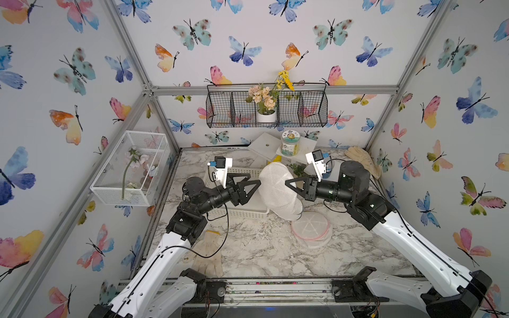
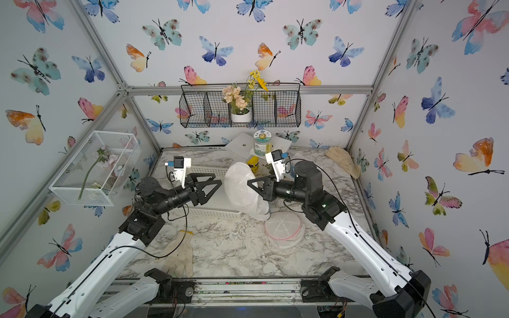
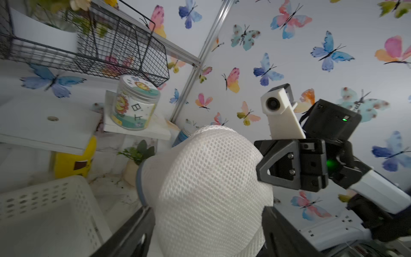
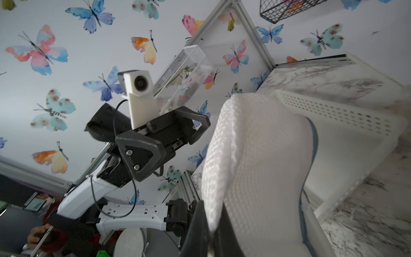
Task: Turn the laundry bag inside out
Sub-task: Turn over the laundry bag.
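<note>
Laundry bag: white net, puffed up like a hood, held up in the air over the middle of your table; both top views show it between your two grippers
Bag edge: a grey-blue band runs along one side of the net
Right gripper: pinched tight on the side of the bag that faces your right arm; in the right wrist view a fold of net is squeezed between its dark fingers
Left gripper: jaws spread wide and holding nothing; its tips sit right at the other side of the bag, and in the left wrist view the net bulges between its two fingers
Under the bag: a white basket with holes lies on the table, more toward your left arm; the low end of the bag hangs by a round flat net disc with a pink rim, and you cannot tell if they touch
Table: marble pattern
Gloves: one pale glove lies flat near your left arm; another glove lies in the far corner by the right wall
Back of the table: a jar with a picture label stands on a white board; a small yellow can sits just behind the bag
Back wall: a black wire basket hangs there with a white flower pot inside
</note>
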Robot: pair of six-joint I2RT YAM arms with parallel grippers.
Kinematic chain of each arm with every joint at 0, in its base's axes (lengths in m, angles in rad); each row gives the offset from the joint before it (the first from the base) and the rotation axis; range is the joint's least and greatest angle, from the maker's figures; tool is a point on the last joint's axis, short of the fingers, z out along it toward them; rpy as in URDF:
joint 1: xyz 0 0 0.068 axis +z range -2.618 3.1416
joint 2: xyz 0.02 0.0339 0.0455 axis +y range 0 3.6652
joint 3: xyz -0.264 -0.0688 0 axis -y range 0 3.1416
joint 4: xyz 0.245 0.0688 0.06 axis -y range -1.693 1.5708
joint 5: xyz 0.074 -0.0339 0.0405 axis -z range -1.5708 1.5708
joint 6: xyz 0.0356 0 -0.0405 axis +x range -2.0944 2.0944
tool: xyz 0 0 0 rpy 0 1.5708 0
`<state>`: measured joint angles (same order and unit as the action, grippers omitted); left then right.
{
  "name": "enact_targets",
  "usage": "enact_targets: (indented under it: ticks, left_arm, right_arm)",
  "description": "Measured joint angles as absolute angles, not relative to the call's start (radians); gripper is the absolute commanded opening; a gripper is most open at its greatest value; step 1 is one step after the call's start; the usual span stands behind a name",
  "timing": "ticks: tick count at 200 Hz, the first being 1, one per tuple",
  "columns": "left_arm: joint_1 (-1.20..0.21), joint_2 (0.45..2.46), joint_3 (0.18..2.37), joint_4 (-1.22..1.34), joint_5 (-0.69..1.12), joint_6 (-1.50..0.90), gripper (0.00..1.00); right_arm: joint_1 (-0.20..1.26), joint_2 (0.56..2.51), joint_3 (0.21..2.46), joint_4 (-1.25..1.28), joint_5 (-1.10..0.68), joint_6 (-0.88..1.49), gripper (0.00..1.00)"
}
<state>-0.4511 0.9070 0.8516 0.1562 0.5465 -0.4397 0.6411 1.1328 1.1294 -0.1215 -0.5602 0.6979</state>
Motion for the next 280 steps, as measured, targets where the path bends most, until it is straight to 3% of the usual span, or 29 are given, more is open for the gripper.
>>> enact_targets:
  ticks: [59, 83, 124, 157, 192, 208, 219, 240, 280]
  left_arm:
    - [-0.956, 0.925, 0.875, 0.108, 0.07, 0.062, 0.82]
    - [-1.04, 0.99, 0.875, 0.154, -0.101, 0.223, 0.83]
    - [-1.061, 1.136, 0.916, 0.203, -0.339, 0.369, 0.79]
    - [-1.062, 1.201, 0.974, 0.236, -0.471, 0.416, 0.62]
    - [-1.062, 1.211, 0.976, 0.287, -0.519, 0.464, 0.32]
    - [-1.065, 1.218, 0.981, 0.295, -0.525, 0.47, 0.13]
    - [-1.071, 1.222, 0.983, 0.295, -0.524, 0.488, 0.0]
    - [-1.074, 1.223, 0.986, 0.297, -0.526, 0.491, 0.0]
    - [-1.05, 1.208, 0.991, 0.296, -0.508, 0.42, 0.0]
  right_arm:
    - [0.643, 1.211, 1.202, -0.14, -0.33, 0.943, 0.01]
    - [0.649, 1.229, 1.245, -0.142, -0.282, 1.03, 0.01]
    - [0.668, 1.23, 1.272, -0.141, -0.228, 1.144, 0.01]
    - [0.67, 1.23, 1.273, -0.141, -0.207, 1.197, 0.01]
    - [0.67, 1.23, 1.274, -0.141, -0.191, 1.221, 0.01]
    - [0.67, 1.23, 1.278, -0.139, -0.183, 1.223, 0.01]
    - [0.67, 1.23, 1.282, -0.138, -0.179, 1.221, 0.06]
    - [0.67, 1.232, 1.3, -0.154, -0.176, 1.187, 0.19]
    - [0.67, 1.234, 1.375, -0.223, -0.179, 1.017, 0.56]
